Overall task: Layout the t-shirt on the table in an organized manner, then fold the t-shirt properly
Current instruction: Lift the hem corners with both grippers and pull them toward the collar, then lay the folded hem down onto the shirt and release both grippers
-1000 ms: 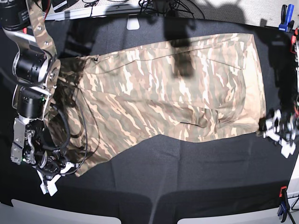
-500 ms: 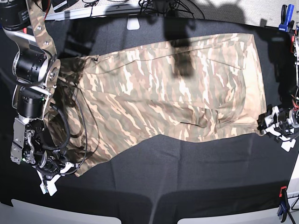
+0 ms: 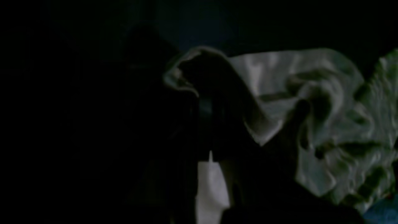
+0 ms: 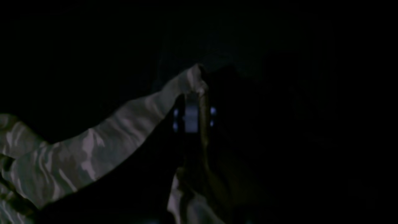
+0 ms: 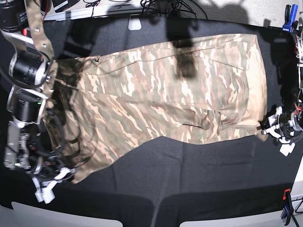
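Left claw point(image 5: 277, 130) closed on t-shirt point(image 5: 175, 94) corner

The t-shirt point(image 5: 175, 90) is soft, matt woven cloth printed in tan, beige and olive camouflage, lightly wrinkled, with a plain tan strip along one edge. The table point(image 5: 189, 175) wears matt black cloth with faint creases; its near corners are smooth, pale and hard-looking. The arm on the base view's left point(image 5: 26, 71) has glossy black housings and bare silvery metal brackets. A clamp point(image 5: 285, 201) has a shiny plastic handle.

no readable text, labels or numbers anywhere
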Controlling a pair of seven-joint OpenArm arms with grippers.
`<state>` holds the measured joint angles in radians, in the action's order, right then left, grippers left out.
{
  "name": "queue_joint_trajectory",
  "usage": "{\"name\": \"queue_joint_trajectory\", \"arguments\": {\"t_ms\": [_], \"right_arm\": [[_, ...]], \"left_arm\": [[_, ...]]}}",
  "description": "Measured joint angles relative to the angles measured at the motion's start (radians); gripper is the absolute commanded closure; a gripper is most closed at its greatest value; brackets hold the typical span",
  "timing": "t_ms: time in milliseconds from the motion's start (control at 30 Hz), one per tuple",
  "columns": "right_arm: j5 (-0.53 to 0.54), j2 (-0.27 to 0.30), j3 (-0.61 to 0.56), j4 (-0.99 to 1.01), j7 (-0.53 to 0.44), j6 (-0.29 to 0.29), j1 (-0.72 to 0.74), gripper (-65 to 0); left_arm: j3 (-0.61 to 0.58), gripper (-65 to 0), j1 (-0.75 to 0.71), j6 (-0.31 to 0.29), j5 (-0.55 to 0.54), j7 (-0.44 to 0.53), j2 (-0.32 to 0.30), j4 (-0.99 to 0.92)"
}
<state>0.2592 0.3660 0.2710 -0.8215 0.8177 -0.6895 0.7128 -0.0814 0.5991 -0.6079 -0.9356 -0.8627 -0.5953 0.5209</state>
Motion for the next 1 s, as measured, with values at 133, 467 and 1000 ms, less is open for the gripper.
{"name": "queue_joint_trajectory", "arguments": {"t_ms": [133, 467, 1000], "right_arm": [[0.005, 0.003, 0.0, -0.1, 0.027, 0.0, -0.035, 0.0], [0.072, -0.005, 0.042, -0.494, 0.09, -0.003, -0.303, 0.0], [0.236, -0.006, 0.38, -0.922, 0.175, -0.004, -0.751, 0.0]], "left_arm": [[0.052, 0.0, 0.0, -0.014, 0.0, -0.002, -0.001, 0.033], [0.103, 0.0, -0.093, -0.079, -0.24, -0.168, -0.003, 0.169], [0.298, 0.0, -0.651, -0.081, -0.215, -0.185, -0.029, 0.924]]}}
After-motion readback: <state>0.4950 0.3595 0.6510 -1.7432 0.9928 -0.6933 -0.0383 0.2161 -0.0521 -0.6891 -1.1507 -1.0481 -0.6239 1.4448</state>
